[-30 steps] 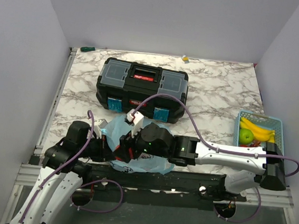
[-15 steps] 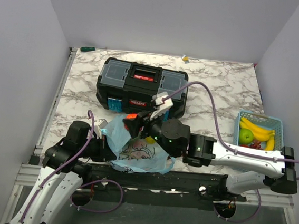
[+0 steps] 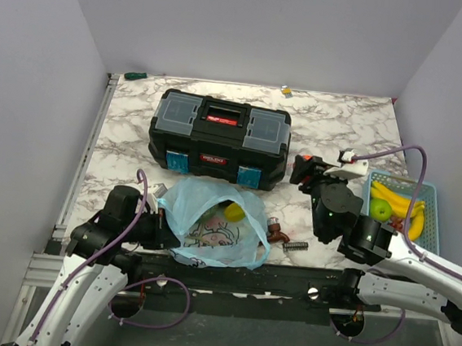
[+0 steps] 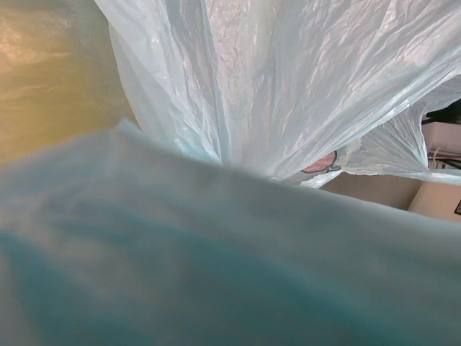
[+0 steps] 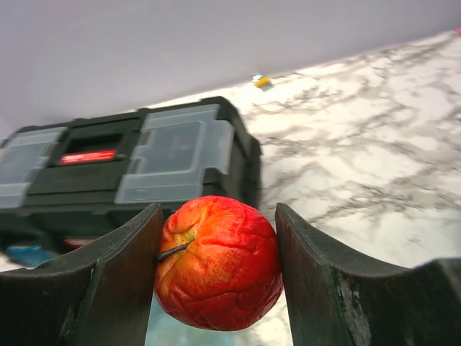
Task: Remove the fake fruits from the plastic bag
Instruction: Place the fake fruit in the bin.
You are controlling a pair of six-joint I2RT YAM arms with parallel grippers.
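Observation:
The plastic bag [image 3: 213,235], light blue with a cartoon print, lies open at the near edge in front of the toolbox. A yellow fake fruit [image 3: 233,212] shows inside its mouth. My left gripper [image 3: 163,225] sits shut at the bag's left edge. In the left wrist view the bag's film [image 4: 288,94] pulls taut and covers the fingers. My right gripper [image 3: 301,170] is raised to the right of the toolbox, shut on a red apple [image 5: 218,277] with a jaw against each side. The apple [image 3: 299,166] is clear of the bag.
A black toolbox [image 3: 220,138] stands mid-table behind the bag. A light-blue mesh basket [image 3: 432,192] at the right edge holds bananas [image 3: 398,201] and a green apple [image 3: 380,209]. Two small dark objects [image 3: 276,231] lie right of the bag. Small items rest along the back wall.
My right arm has lifted the red apple out of the bag and swung it right, past the toolbox's corner. The left arm and bag have stayed put.

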